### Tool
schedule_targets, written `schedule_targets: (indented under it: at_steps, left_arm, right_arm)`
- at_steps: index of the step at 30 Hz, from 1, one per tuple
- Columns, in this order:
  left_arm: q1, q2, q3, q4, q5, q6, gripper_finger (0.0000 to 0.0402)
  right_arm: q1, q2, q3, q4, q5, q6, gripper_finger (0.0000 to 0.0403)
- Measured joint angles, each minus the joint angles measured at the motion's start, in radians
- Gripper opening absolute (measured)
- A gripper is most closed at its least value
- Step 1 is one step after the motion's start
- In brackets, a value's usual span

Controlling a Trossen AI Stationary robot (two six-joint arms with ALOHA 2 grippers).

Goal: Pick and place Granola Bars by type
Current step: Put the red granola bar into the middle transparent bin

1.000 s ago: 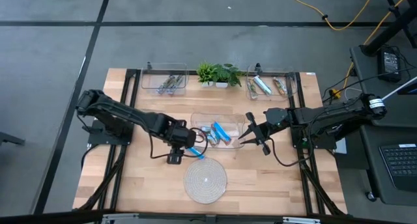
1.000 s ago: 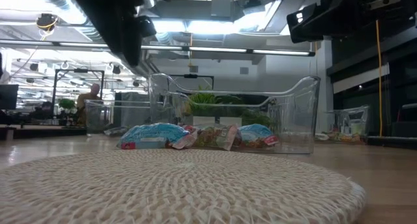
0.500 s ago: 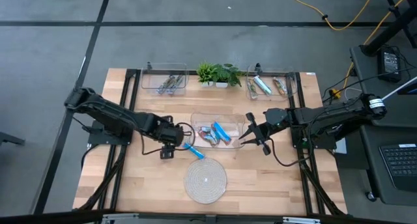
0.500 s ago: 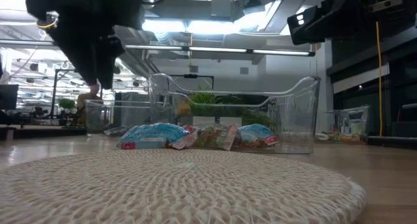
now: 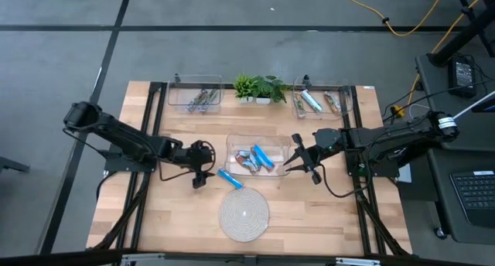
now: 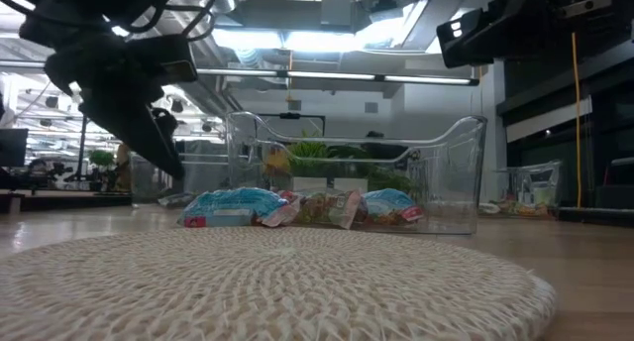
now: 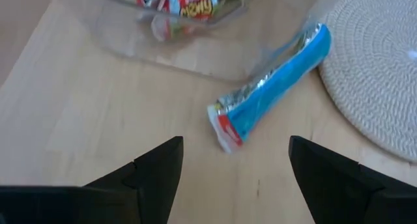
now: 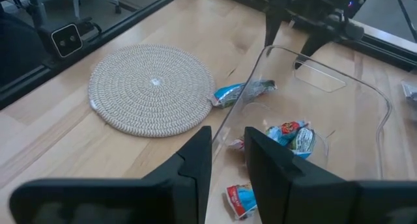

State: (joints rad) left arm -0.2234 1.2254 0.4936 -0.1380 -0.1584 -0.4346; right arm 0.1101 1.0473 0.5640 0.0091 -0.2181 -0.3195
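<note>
A bright blue granola bar (image 7: 273,74) lies flat on the wood between the middle clear bin (image 5: 232,142) and the woven mat (image 5: 244,213); in the high view this bar (image 5: 230,179) shows just beyond the mat. My left gripper (image 7: 234,146) is open, hovering left of it and touching nothing. Several blue and orange-printed bars (image 5: 255,158) lie in the middle bin. My right gripper (image 5: 288,165) is at that bin's right end. My right gripper (image 8: 228,136) is part open, hovering high above the table at the right end of the middle bin. It comes level from the table's right side. The bin stands flat on the table.
At the far edge stand a clear bin with silvery-brown bars (image 5: 197,96), a small green plant (image 5: 259,88) and a clear bin with blue and orange bars (image 5: 319,102). Bare wood lies on both sides of the mat.
My left gripper has drawn back from over the blue bar toward the table's left edge and shows lower in the low view. The blue bar has stayed on the wood where it was. My right arm has kept still.
</note>
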Motion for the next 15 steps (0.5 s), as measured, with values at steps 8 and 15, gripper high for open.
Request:
schedule_targets:
  at_steps: [8, 15]
  left_arm:
    - [0.02, 0.069, -0.016, 0.118, 0.04, 0.068, 0.0269]
    - [0.02, 0.164, -0.016, 0.239, 0.058, 0.093, 0.0269]
  right_arm:
    - [0.0, 0.0, 0.0, 0.008, 0.001, 0.002, 0.0094]
    - [0.0, 0.0, 0.0, 0.008, 0.001, 0.002, 0.0094]
